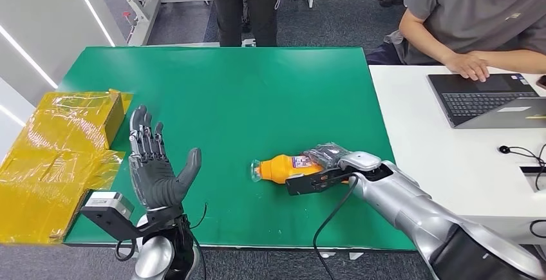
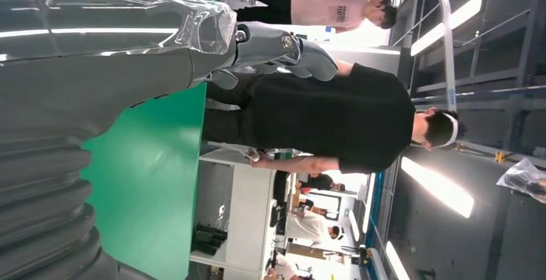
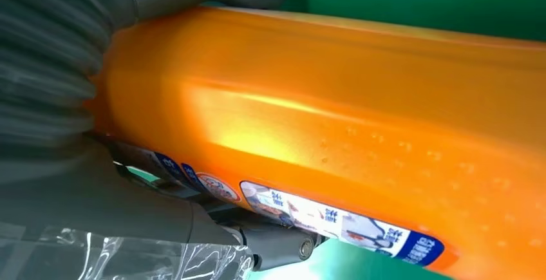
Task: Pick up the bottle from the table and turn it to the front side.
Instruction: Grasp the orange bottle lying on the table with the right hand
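From the head view I see the bottle on its side against the green of the table, toward the near edge and right of centre, its clear cap end pointing left. My right hand is on the bottle's right end, fingers over the top and thumb along the near side. In the right wrist view the fingers wrap the orange body, and a strip of its label lies next to the fingers. I cannot tell whether the bottle is lifted off the table or resting on it.

My left hand is raised over the near left part of the table, palm up, fingers spread and straight, holding nothing. It is well apart from the bottle.

A yellow box sits at the left edge of the table, just beside the left hand. A white desk adjoins the table on the right, with a laptop on it and a seated person touching the laptop. Another person stands past the far edge.
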Controlling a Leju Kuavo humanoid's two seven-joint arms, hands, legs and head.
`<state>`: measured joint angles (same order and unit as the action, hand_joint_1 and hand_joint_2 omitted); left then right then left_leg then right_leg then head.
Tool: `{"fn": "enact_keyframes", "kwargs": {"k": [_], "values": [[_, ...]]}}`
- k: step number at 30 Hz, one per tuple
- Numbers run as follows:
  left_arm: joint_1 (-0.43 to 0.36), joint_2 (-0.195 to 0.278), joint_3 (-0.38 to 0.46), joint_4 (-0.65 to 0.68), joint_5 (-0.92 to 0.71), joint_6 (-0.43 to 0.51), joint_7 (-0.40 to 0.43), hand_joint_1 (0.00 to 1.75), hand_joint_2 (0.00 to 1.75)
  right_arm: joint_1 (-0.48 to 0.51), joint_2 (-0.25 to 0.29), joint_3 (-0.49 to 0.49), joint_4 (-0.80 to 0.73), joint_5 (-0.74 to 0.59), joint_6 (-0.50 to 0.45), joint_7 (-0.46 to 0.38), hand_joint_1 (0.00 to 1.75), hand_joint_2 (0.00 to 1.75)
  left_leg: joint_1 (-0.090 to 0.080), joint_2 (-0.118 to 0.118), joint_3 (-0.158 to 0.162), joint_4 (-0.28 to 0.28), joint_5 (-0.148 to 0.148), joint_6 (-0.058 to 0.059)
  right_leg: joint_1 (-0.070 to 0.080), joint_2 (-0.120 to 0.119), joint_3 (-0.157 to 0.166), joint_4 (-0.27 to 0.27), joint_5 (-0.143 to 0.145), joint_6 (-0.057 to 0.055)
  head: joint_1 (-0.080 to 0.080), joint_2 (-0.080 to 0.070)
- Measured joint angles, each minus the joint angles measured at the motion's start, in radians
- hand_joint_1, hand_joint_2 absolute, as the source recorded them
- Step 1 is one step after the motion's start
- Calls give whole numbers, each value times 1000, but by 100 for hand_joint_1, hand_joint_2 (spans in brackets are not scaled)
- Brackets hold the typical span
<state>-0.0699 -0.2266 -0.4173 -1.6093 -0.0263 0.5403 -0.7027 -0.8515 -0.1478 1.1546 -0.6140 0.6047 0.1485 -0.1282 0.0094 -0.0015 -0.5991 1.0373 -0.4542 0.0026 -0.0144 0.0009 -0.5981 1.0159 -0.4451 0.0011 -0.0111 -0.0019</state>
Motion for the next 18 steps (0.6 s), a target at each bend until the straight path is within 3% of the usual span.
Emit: {"fn": "enact_keyframes", "kwargs": {"k": [7,18], "values": [[1,3,0,-14,-6,24,0,0,175,92,23,-125,-81,21,-226,65,175,175,0,0,-3,0,0,0,0,0,-3,0,0,0,0,0],[26,9,-1,-48,-21,74,0,0,175,241,149,-384,-276,-2,-549,36,175,175,1,-2,-6,-1,0,0,1,-1,-6,0,-1,-1,0,0]]}}
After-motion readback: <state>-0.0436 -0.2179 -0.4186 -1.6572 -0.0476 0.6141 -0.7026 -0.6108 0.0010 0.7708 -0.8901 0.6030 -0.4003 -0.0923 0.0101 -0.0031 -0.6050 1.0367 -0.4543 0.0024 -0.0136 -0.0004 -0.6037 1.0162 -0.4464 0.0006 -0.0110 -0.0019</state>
